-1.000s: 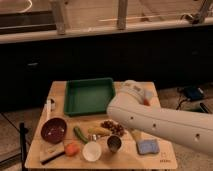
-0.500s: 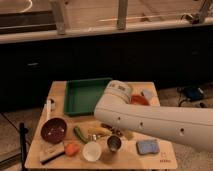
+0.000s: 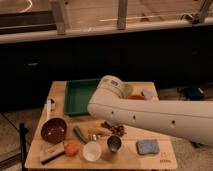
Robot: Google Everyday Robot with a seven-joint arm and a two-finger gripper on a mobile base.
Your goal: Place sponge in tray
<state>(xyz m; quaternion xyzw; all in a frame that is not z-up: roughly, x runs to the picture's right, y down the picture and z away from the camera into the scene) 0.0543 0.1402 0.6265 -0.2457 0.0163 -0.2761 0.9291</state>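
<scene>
Sponge (image 3: 148, 146): lies front right on worktop (image 3: 167, 159), well apart from tray (image 3: 75, 97). Hand: hidden behind arm (image 3: 150, 115); state cannot be told. Step: probably approach, sponge ungrasped. Next: bring hand across to sponge.

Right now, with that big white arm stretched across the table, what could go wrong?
The sponge lies at the front right of the table, the green tray at the back left. The steel cup and white cup stand near that path and could be knocked. The arm crosses above the tabletop things and might sweep some. The gripper is out of sight, so its clearance cannot be judged.
</scene>
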